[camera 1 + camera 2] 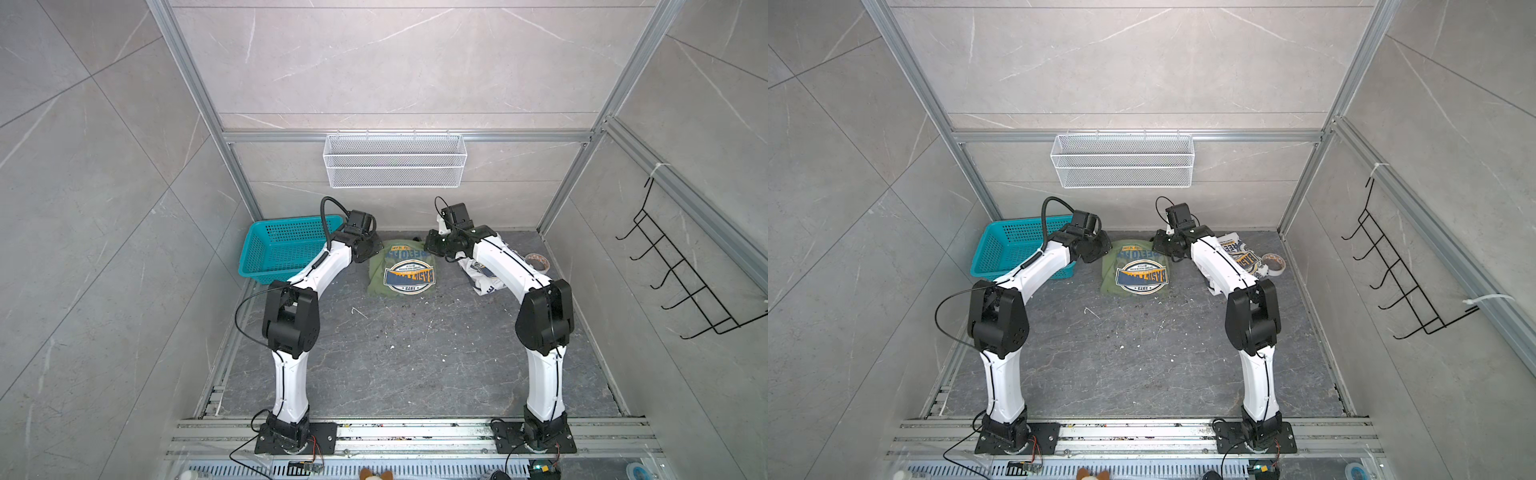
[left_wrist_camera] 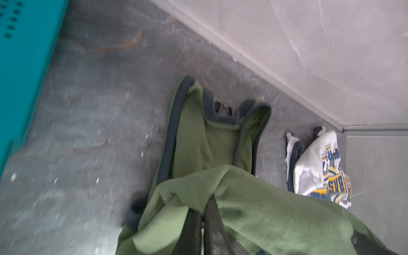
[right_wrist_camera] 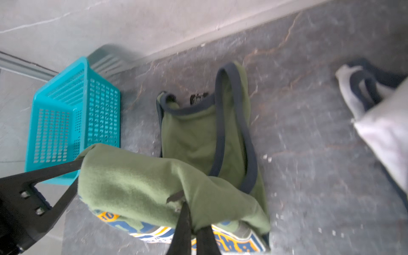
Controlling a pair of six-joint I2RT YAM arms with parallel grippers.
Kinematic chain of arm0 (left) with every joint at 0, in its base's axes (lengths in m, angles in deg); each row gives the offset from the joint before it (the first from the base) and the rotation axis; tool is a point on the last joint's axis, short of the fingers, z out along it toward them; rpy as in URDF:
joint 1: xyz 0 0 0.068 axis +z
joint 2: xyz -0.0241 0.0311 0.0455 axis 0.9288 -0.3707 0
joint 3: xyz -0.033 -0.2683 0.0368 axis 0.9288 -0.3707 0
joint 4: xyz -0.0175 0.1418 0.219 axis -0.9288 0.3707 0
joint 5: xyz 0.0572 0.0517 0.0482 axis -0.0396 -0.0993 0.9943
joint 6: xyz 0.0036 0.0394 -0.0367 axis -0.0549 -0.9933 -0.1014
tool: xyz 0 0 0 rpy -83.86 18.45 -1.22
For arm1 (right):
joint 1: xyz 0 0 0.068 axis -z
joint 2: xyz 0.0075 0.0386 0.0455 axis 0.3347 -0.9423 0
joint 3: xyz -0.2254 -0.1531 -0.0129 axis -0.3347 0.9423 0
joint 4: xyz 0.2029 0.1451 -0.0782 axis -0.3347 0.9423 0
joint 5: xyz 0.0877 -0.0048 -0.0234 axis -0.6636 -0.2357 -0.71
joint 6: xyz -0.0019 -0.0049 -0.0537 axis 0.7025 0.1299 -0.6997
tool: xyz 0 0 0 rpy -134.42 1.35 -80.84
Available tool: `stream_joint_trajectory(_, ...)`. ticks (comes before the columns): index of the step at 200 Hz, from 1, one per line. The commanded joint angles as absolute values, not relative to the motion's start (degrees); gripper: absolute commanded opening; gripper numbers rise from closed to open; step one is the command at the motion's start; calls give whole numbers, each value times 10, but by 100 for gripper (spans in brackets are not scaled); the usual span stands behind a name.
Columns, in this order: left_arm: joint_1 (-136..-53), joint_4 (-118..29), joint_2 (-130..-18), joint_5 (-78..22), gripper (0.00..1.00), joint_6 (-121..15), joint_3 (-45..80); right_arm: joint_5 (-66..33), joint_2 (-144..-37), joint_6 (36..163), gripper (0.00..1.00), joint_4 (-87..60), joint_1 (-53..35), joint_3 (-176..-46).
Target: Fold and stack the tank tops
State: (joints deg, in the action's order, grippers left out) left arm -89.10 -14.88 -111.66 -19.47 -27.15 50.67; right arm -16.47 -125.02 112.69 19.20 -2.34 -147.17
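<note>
A: Green top (image 1: 401, 274), where is it?
B: Mid-back of the counter (image 1: 415, 357), badge print up, between the two arms. The strap end lies flat toward the back wall.
A: Jaws?
B: Left jaws closed, pinching a raised fold of the green top. Right jaws closed too, gripping the same fold further along. In both wrist views the fold hangs above the strap end.
A: White top?
B: White top (image 1: 484, 279) is crumpled at the right, partly under the right arm, apart from the green one. Tape roll (image 1: 538, 262) just beside it.
A: Anything else?
B: Basket (image 1: 286, 249), teal, back-left, beside the left arm.
</note>
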Motion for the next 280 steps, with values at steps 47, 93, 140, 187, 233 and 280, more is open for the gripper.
stream_joint_trajectory(47, -866, -162, -1239, -200, 17, -291, 671, -121, -1387, 1100, 6, 207, -19, -1659)
stream_joint_trajectory(93, -861, -107, -1305, -202, 55, -299, 773, -83, -1473, 1096, 59, 302, -19, -1809)
stream_joint_trajectory(140, -870, -98, -1206, -180, 79, -349, 704, -72, -1389, 1079, 65, 268, -19, -1686)
stream_joint_trajectory(187, -895, -118, -1165, -168, 85, -354, 567, -127, -1306, 1101, 68, 139, -12, -1465)
stream_joint_trajectory(233, -896, -101, -1213, -167, 90, -348, 573, -175, -1368, 1114, 94, 160, 1, -1490)
stream_joint_trajectory(280, -895, -78, -1265, -160, 92, -346, 598, -201, -1429, 1117, 93, 199, 5, -1545)
